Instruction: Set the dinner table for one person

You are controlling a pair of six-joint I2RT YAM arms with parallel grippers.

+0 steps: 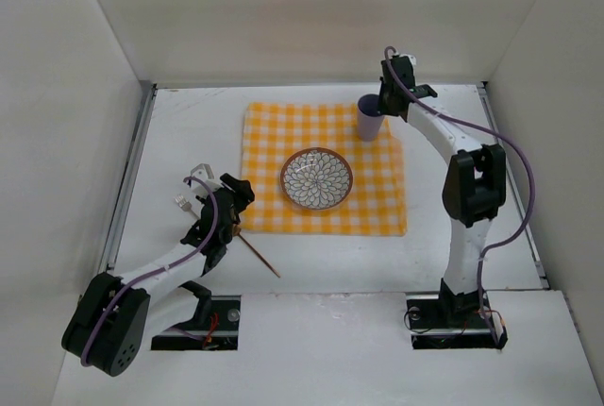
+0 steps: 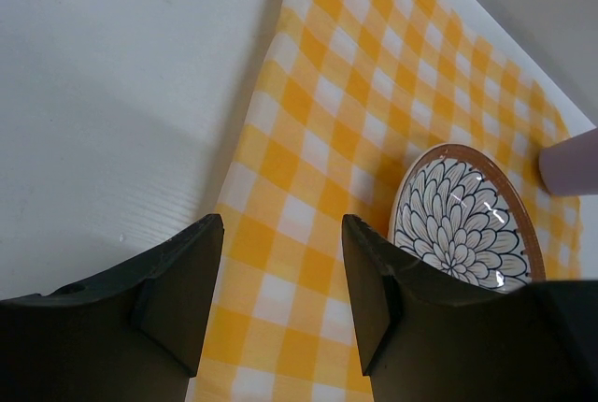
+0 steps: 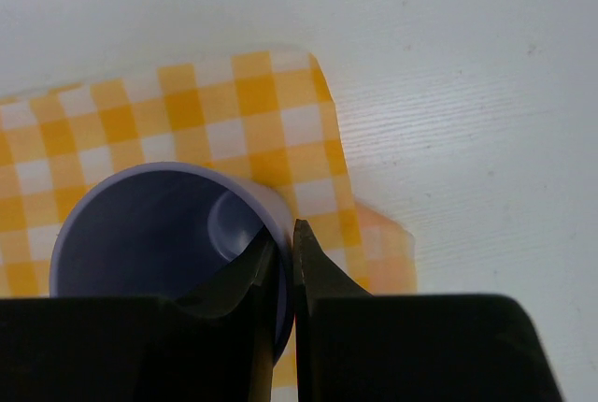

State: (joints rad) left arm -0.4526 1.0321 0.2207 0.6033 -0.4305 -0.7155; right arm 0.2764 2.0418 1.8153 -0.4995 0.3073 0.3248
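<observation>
Right gripper [image 3: 285, 243] first: its jaws are nearly together and pinch the wall of the lavender cup [image 3: 140, 224], one finger inside the rim and one outside. The cup stands upright and looks empty. Under it lies the yellow-and-white checked cloth [image 3: 234, 103], with the cloth's corner just beyond the fingers and slightly creased.

Over to the left gripper [image 2: 280, 234]: jaws about half open, nothing between them. It hangs above the cloth's near left edge, so one finger sits over checks and the other over bare tabletop. Ahead and to its right a round plate [image 2: 462, 229] rests on the cloth, with a brown rim and a dark petal pattern on white. The cup shows beyond the plate.

Around everything spreads the dinner table [image 2: 112, 75], plain matte white and flat, far larger than the cloth. From above, silver cutlery [image 1: 182, 203] lies on it close to the left gripper's outer side; I cannot tell which pieces. A thin brown stick [image 1: 260, 260] lies on the white behind that gripper.
</observation>
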